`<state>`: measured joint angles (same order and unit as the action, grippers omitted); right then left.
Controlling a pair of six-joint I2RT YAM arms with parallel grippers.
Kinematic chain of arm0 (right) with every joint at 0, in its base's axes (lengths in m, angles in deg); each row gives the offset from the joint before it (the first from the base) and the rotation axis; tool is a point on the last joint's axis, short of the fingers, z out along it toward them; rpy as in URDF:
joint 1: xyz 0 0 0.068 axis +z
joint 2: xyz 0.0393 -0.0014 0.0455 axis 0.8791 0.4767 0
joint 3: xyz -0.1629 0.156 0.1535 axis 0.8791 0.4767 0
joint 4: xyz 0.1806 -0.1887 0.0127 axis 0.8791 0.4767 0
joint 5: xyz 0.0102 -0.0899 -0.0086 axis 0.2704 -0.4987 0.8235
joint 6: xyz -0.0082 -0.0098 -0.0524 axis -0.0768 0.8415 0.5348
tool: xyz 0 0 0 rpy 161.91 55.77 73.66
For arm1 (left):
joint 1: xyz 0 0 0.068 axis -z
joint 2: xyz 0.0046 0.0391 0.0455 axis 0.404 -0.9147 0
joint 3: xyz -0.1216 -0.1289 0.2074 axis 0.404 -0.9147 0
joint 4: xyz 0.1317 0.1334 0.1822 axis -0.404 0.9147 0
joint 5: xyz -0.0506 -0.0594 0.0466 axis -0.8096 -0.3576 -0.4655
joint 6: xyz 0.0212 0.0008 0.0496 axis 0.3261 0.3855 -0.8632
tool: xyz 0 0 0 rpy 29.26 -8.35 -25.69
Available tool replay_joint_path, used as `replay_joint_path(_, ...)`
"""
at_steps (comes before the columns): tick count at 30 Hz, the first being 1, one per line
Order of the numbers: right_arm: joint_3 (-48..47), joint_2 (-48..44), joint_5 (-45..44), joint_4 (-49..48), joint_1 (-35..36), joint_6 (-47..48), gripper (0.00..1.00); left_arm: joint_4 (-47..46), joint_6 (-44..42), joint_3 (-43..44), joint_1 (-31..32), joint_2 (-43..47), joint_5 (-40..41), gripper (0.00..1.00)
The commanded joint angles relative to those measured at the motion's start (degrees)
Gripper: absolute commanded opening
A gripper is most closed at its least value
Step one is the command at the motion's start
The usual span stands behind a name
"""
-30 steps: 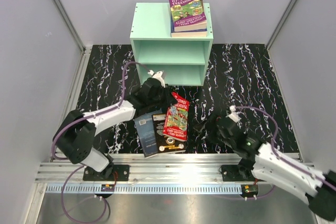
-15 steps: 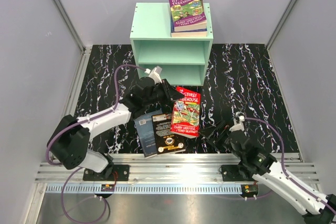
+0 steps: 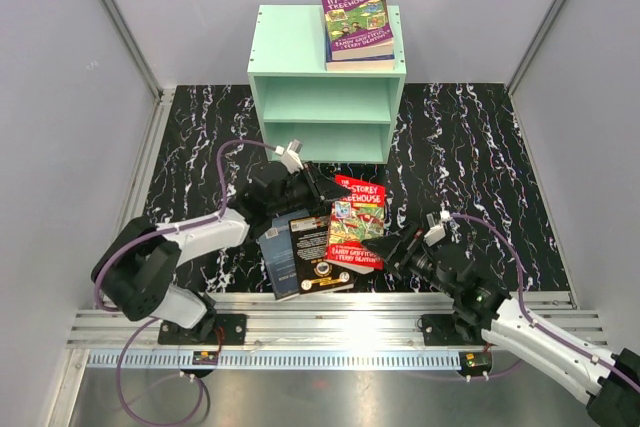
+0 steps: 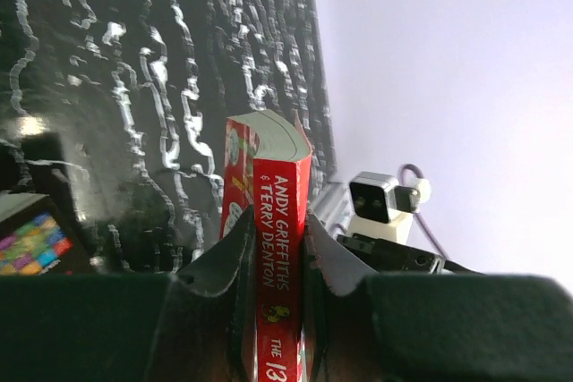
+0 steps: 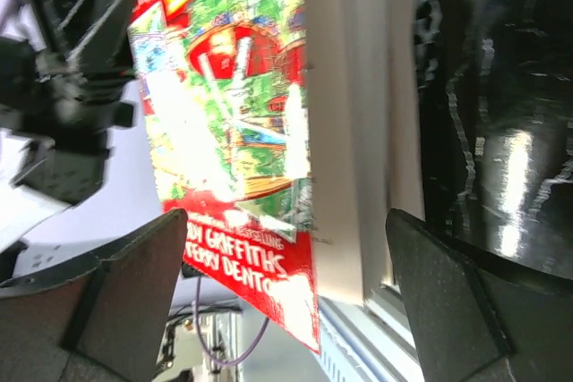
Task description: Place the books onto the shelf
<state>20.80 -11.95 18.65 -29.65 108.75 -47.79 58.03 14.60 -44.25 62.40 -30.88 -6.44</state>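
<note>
Surface: black mat (image 3: 470,147) with white marble veining, covering the table floor; glare patches show in the wrist views.
Room: plain grey walls (image 3: 80,97) on the left, rear and right; a metal rail (image 3: 330,332) runs along the near edge.
Shelf (image 3: 290,47): mint green, centred against the rear wall, with two compartments.
Shelf top: purple book (image 3: 356,27) uppermost on a small stack at the right corner.
Mat, near centre: black book (image 3: 312,257) and blue book (image 3: 275,257) lie flat, overlapping.
Left gripper (image 3: 318,187): clenched on the spine of the red book (image 3: 357,224), which is lifted off the mat.
Right gripper (image 3: 402,245): spread wide, fingers either side of the red book's page edge; contact cannot be confirmed.
</note>
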Motion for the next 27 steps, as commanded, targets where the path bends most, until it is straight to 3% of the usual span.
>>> replay_joint_path(1, 1.2, -0.2, 3.7, -11.9, 0.2, 1.1, 0.99, -16.9, 6.8, -0.8, -0.7, -1.3, -3.8, 0.0)
replay_joint_path(9, 3.5, -1.8, 3.6, -11.7, 0.1, 0.3, 1.0, -31.6, 17.2, -1.1, -1.1, -5.2, -7.8, 0.0)
replay_joint_path(15, 4.9, -3.7, 4.0, -11.3, 0.2, -0.2, 1.0, -36.6, 21.5, -1.3, -2.3, -5.0, -8.6, 0.0)
replay_joint_path(27, 4.6, -7.8, 3.7, -6.6, 0.2, 0.3, 1.0, -26.0, 18.6, 3.6, -3.7, 0.1, -11.2, 0.0)
